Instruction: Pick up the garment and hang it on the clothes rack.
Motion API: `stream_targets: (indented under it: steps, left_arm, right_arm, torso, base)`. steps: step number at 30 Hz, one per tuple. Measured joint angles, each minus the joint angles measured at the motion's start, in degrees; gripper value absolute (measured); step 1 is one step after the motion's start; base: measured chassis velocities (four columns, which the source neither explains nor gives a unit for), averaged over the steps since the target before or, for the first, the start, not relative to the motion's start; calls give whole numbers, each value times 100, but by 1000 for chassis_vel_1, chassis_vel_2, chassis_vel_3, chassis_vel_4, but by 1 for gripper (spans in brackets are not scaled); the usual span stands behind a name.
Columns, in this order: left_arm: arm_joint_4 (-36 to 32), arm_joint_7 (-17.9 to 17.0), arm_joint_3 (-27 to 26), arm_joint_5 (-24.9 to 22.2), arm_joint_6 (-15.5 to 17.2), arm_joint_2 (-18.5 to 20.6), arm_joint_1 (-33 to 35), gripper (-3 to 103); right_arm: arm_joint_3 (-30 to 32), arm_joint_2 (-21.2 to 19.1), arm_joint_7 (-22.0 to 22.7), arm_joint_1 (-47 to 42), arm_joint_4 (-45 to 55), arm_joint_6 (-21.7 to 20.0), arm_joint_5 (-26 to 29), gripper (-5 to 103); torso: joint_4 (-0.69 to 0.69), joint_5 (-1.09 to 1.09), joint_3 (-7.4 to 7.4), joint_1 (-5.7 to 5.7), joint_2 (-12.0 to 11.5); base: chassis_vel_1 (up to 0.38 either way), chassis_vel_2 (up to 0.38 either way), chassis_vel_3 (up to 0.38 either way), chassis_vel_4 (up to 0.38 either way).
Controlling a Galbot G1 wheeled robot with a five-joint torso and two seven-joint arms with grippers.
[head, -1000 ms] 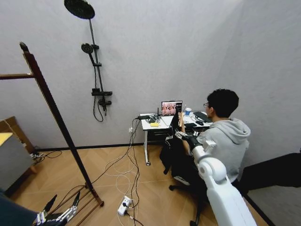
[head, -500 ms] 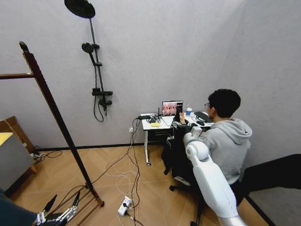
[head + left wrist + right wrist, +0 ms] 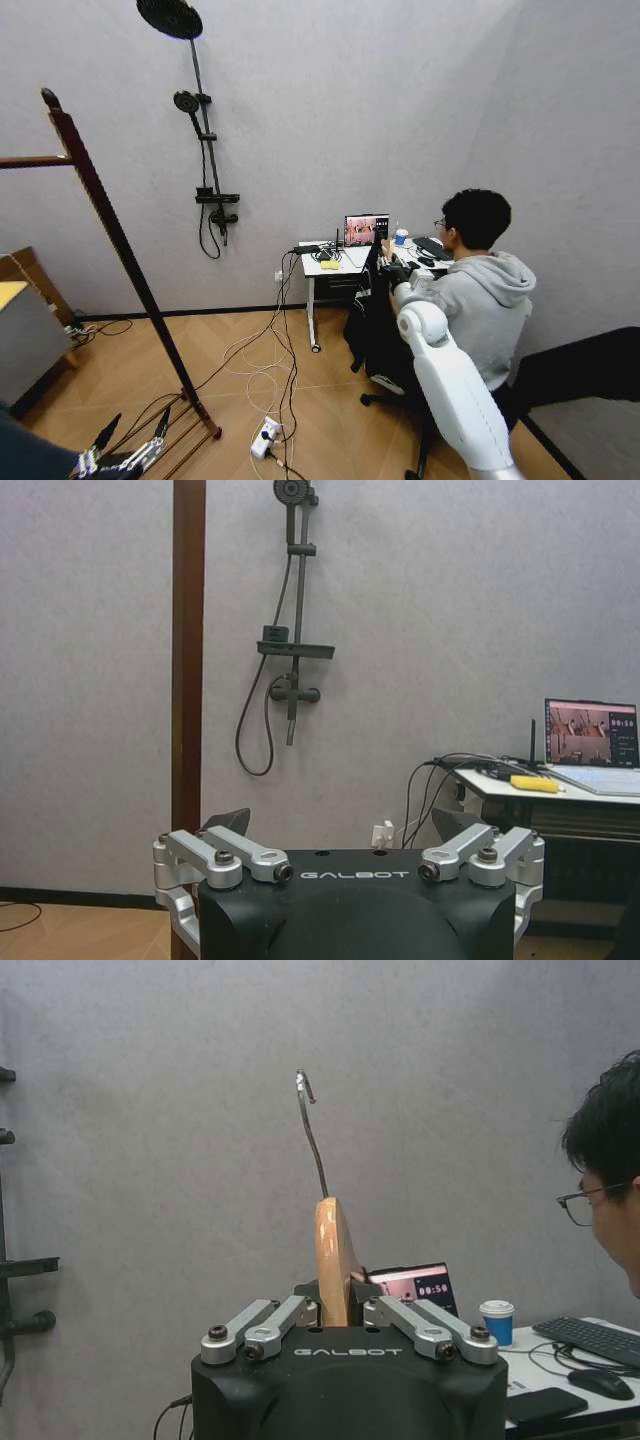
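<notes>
The right hand is closing on the neck of the light wooden hanger, whose metal hook stands upright above the fingers. In the head view the same hand is held out in front of the robot, well to the right of the clothes rack and about level with the desk surface against the wall. The black jacket hangs as a dark mass below that hand, its outline hard to separate from the chair behind it. The left hand is parked low beside the foot of the rack, released, with its fingers spread; a rack post rises just beyond it.

The step in hand is judged to be the grasp of the hanger. The hanger is best kept vertical, so that the hook stays pointing up and the jacket does not swing. The hook should be raised above the horizontal rail before it is brought across, then lowered so that its open side seats over the rail. The grip should be loosened only once the hook bears the weight. The jacket hem should be kept off the cables lying on the floor to the right of the rack.
</notes>
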Motion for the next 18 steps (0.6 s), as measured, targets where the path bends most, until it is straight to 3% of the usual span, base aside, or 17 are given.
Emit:
stream_targets:
  steps: [4,9,18]
  left_arm:
    - [0,0,0,0,0,0,0,100]
    - [0,1,0,0,0,0,0,100]
    - [0,0,0,0,0,0,0,100]
  right_arm:
    - [38,-18,-2,-66,127,-25,39,10]
    - [50,-62,-63,-196,408,-35,133,10]
    - [-92,-185,-565,-1430,1999,-179,475,10]
  torso:
    - [-2,1,0,0,0]
    - [1,0,0,0,0]
    - [1,-1,0,0,1]
  base:
    - [0,0,0,0]
    - [0,0,0,0]
    - [69,72,68,59]
